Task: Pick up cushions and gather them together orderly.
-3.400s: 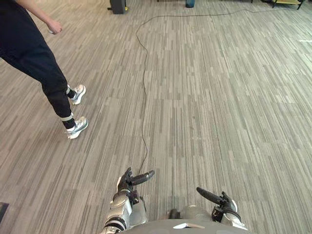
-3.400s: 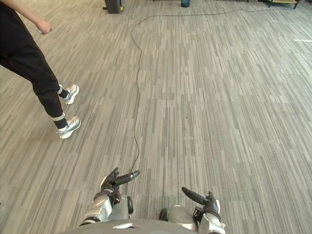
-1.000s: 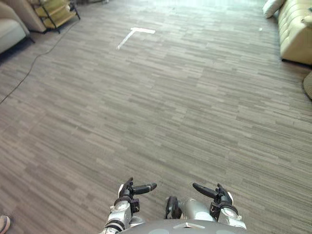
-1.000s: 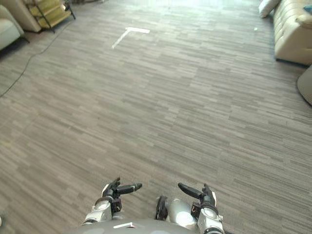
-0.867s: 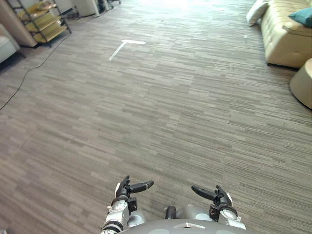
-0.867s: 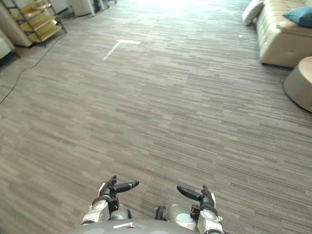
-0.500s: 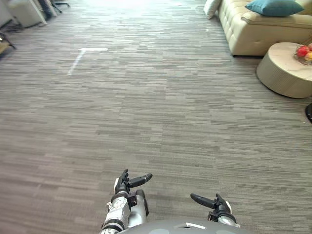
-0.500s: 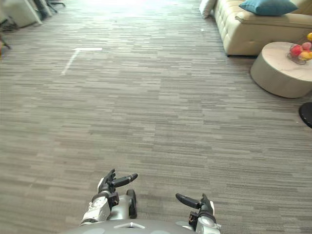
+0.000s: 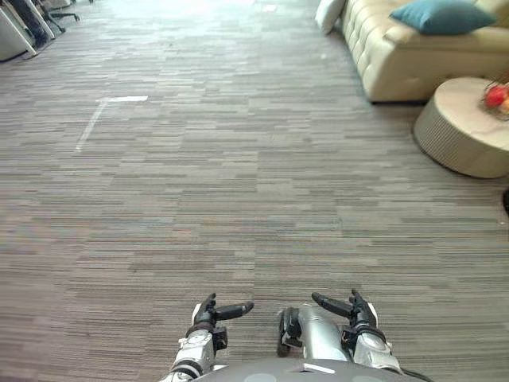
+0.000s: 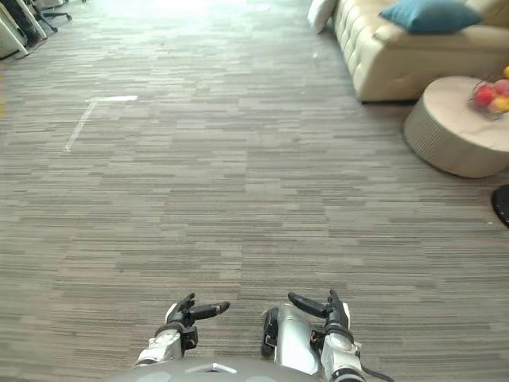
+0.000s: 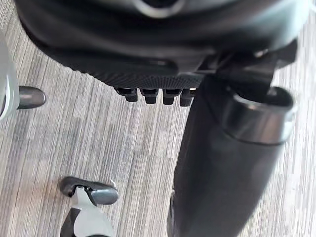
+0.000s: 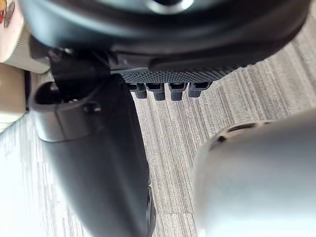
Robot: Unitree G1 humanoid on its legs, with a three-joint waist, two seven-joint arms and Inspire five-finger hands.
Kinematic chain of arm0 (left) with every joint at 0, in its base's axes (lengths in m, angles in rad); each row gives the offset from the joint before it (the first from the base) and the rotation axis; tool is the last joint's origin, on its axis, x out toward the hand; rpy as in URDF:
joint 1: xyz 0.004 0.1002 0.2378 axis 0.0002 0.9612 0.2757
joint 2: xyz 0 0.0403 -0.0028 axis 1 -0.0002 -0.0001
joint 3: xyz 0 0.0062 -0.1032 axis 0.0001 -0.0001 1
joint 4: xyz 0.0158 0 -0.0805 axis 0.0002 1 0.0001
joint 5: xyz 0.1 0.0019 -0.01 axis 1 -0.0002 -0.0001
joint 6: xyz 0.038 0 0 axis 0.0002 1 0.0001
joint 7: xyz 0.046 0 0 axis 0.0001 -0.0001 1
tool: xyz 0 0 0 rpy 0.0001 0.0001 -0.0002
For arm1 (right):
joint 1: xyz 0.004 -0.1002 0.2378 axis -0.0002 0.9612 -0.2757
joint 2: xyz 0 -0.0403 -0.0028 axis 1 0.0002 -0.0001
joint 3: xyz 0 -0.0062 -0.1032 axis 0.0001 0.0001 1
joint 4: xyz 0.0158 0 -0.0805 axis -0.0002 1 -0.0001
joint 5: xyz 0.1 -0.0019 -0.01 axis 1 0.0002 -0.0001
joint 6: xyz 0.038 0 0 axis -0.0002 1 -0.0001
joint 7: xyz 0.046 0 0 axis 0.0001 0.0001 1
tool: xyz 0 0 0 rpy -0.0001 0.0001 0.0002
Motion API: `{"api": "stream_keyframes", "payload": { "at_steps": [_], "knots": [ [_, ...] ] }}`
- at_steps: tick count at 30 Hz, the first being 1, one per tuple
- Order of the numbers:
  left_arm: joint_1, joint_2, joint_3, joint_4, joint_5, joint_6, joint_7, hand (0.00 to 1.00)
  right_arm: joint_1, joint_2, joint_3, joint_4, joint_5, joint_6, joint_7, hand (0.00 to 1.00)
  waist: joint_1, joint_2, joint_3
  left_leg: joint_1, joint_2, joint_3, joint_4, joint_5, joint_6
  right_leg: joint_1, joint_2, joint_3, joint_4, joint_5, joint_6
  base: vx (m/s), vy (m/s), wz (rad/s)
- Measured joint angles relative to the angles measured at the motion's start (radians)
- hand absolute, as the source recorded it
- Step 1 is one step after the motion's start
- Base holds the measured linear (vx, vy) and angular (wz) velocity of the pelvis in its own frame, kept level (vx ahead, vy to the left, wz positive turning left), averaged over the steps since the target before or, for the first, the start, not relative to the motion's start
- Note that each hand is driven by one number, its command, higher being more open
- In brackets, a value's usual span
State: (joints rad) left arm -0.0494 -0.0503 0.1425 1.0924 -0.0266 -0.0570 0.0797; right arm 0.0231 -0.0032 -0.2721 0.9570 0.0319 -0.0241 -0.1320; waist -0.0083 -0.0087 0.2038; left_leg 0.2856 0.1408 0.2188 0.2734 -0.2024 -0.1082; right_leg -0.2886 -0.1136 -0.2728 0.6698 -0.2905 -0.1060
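Observation:
A teal cushion [image 9: 444,15] lies on the seat of a beige sofa [image 9: 402,60] at the far right. A white cushion [image 9: 327,13] leans at the sofa's far end. My left hand [image 9: 207,314] and right hand [image 9: 355,311] hang low at the view's bottom edge, far from both cushions. Each is open, thumb sticking out, with nothing in it. In the wrist views, the left hand [image 11: 153,59] and the right hand [image 12: 163,54] show above bare carpet.
A round beige coffee table [image 9: 461,131] stands in front of the sofa, carrying a fruit bowl [image 9: 498,95]. A white tape mark [image 9: 97,118] lies on the carpet at left. Office chair bases [image 9: 24,28] stand at the far left. A wide stretch of carpet runs ahead.
The camera has swung round: the person and the long cable have left the picture, and the sofa, cushions and coffee table have come in at right. Both hands stay low and empty.

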Motion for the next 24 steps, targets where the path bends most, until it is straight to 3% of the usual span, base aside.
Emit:
{"api": "stream_keyframes", "payload": {
  "at_steps": [1, 2, 3, 4, 5, 7, 9, 12, 13, 15, 16, 17, 18, 19, 20, 21, 22, 24],
  "knots": [
    [0.001, -0.004, 0.001, -0.01, 0.001, 0.0, -0.007, 1.0, 0.01, -0.002, 0.015, -0.002, -0.01, 0.003, 0.0, 1.0, -0.007, 0.01, -0.001, -0.129, 0.044, -0.078, 0.286, 0.046, -0.093, 0.085, 0.021, -0.03, -0.075, -0.024, 0.015, 0.38, -0.229, 0.46],
    [0.001, -0.004, 0.002, -0.014, 0.001, 0.001, -0.007, 1.0, 0.011, -0.003, 0.018, -0.001, -0.011, 0.003, 0.0, 1.0, -0.007, 0.01, 0.0, -0.148, 0.049, -0.091, 0.334, 0.055, -0.111, 0.097, 0.025, -0.031, -0.086, -0.024, 0.015, 0.35, -0.176, 0.49],
    [0.005, -0.005, 0.023, -0.04, 0.006, 0.0, -0.007, 1.0, 0.02, -0.008, 0.028, 0.001, -0.014, 0.005, 0.0, 1.0, -0.001, 0.022, -0.002, -0.265, 0.084, -0.109, 0.583, 0.06, -0.146, 0.166, 0.055, -0.047, -0.149, -0.022, 0.017, 0.26, -0.103, 0.13],
    [0.007, -0.006, 0.038, -0.053, 0.007, -0.001, -0.006, 1.0, 0.021, -0.011, 0.034, 0.002, -0.014, 0.007, 0.001, 1.0, 0.002, 0.025, -0.002, -0.309, 0.099, -0.101, 0.676, 0.055, -0.135, 0.202, 0.07, -0.05, -0.18, -0.021, 0.018, 0.3, -0.085, 0.07],
    [0.016, -0.003, 0.065, -0.071, 0.007, -0.005, 0.002, 1.0, 0.03, -0.014, 0.057, 0.005, -0.009, 0.012, -0.004, 1.0, 0.009, 0.022, -0.003, -0.385, 0.111, -0.073, 0.756, 0.028, -0.086, 0.281, 0.092, -0.051, -0.241, -0.021, 0.019, 0.29, -0.048, -0.13],
    [0.019, -0.004, 0.08, -0.089, 0.002, -0.014, 0.004, 1.0, 0.031, -0.015, 0.062, 0.02, -0.009, 0.013, -0.004, 1.0, 0.017, 0.021, -0.002, -0.453, 0.11, 0.007, 0.676, -0.022, 0.0, 0.373, 0.095, -0.043, -0.311, -0.013, 0.032, 0.31, -0.02, -0.24],
    [0.019, -0.01, 0.079, -0.104, -0.001, -0.034, -0.001, 1.0, 0.034, -0.017, 0.066, 0.023, -0.01, 0.019, -0.005, 1.0, 0.032, 0.024, -0.001, -0.508, 0.098, 0.038, 0.482, -0.039, 0.035, 0.437, 0.095, -0.021, -0.378, -0.007, 0.047, 0.3, 0.042, -0.32],
    [0.018, -0.01, 0.081, -0.116, -0.002, -0.053, -0.004, 1.0, 0.031, -0.017, 0.081, 0.031, -0.01, 0.02, -0.009, 1.0, 0.042, 0.018, 0.001, -0.554, 0.079, -0.012, 0.193, -0.014, 0.027, 0.485, 0.087, 0.01, -0.41, -0.022, 0.075, 0.38, 0.139, -0.36],
    [0.015, -0.009, 0.08, -0.128, -0.005, -0.057, -0.008, 1.0, 0.031, -0.021, 0.103, 0.043, -0.01, 0.021, -0.017, 1.0, 0.056, 0.011, 0.004, -0.572, 0.065, -0.048, 0.085, 0.027, 0.021, 0.504, 0.067, 0.042, -0.411, -0.043, 0.106, 0.51, 0.28, -0.56],
    [0.013, -0.009, 0.08, -0.128, -0.009, -0.061, -0.007, 1.0, 0.032, -0.023, 0.108, 0.046, -0.01, 0.022, -0.023, 1.0, 0.06, 0.009, 0.004, -0.576, 0.063, -0.042, 0.034, 0.062, 0.021, 0.524, 0.047, 0.077, -0.411, -0.076, 0.139, 0.47, 0.295, -0.68],
    [0.012, -0.004, 0.081, -0.127, -0.01, -0.062, -0.001, 1.0, 0.035, -0.012, 0.106, 0.052, -0.011, 0.024, -0.025, 1.0, 0.064, -0.006, -0.005, -0.584, 0.05, -0.024, 0.095, 0.161, 0.031, 0.555, 0.011, 0.113, -0.413, -0.104, 0.173, 0.67, 0.423, -0.54],
    [0.012, -0.004, 0.081, -0.127, -0.01, -0.062, -0.001, 1.0, 0.035, -0.012, 0.106, 0.052, -0.011, 0.024, -0.026, 1.0, 0.064, -0.007, -0.006, -0.585, 0.048, -0.023, 0.1, 0.163, 0.034, 0.556, 0.009, 0.115, -0.414, -0.105, 0.175, 0.58, 0.361, -0.55],
    [0.01, -0.007, 0.081, -0.126, -0.01, -0.06, 0.003, 1.0, 0.038, -0.003, 0.105, 0.058, -0.014, 0.023, -0.024, 1.0, 0.064, -0.022, -0.023, -0.601, 0.021, -0.023, 0.163, 0.183, 0.049, 0.546, -0.029, 0.153, -0.378, -0.106, 0.184, 0.71, 0.448, -0.14],
    [-0.009, 0.014, 0.079, -0.11, -0.009, -0.045, 0.006, 1.0, 0.042, 0.018, 0.089, 0.058, -0.014, 0.025, -0.019, 1.0, 0.063, -0.065, -0.035, -0.594, -0.024, 0.002, 0.217, 0.115, 0.075, 0.477, -0.093, 0.192, -0.207, -0.081, 0.213, 0.45, 0.297, -0.1],
    [-0.014, 0.014, 0.079, -0.102, -0.009, -0.04, 0.008, 1.0, 0.04, 0.02, 0.089, 0.058, -0.016, 0.025, -0.018, 1.0, 0.063, -0.071, -0.034, -0.587, -0.033, 0.007, 0.222, 0.102, 0.079, 0.457, -0.103, 0.201, -0.153, -0.067, 0.214, 0.67, 0.424, 0.17],
    [-0.03, 0.028, 0.077, -0.08, -0.01, -0.027, 0.012, 1.0, 0.036, 0.021, 0.09, 0.058, -0.033, 0.025, -0.013, 1.0, 0.062, -0.085, -0.029, -0.548, -0.053, 0.016, 0.217, 0.073, 0.097, 0.374, -0.131, 0.224, 0.05, 0.027, 0.207, 0.43, 0.246, 0.12],
    [-0.035, 0.038, 0.075, -0.063, -0.01, -0.02, 0.018, 1.0, 0.032, 0.018, 0.095, 0.055, -0.041, 0.024, -0.008, 1.0, 0.058, -0.086, -0.026, -0.512, -0.061, 0.015, 0.203, 0.052, 0.105, 0.319, -0.146, 0.226, 0.174, 0.133, 0.203, 0.51, 0.279, 0.08],
    [-0.033, 0.056, 0.073, -0.043, -0.014, -0.005, 0.036, 1.0, 0.031, 0.014, 0.097, 0.046, -0.051, 0.013, -0.007, 1.0, 0.056, -0.078, -0.019, -0.407, -0.07, 0.016, 0.162, 0.017, 0.115, 0.237, -0.169, 0.208, 0.355, 0.125, 0.204, 0.53, 0.215, -0.04]
  ]
}}
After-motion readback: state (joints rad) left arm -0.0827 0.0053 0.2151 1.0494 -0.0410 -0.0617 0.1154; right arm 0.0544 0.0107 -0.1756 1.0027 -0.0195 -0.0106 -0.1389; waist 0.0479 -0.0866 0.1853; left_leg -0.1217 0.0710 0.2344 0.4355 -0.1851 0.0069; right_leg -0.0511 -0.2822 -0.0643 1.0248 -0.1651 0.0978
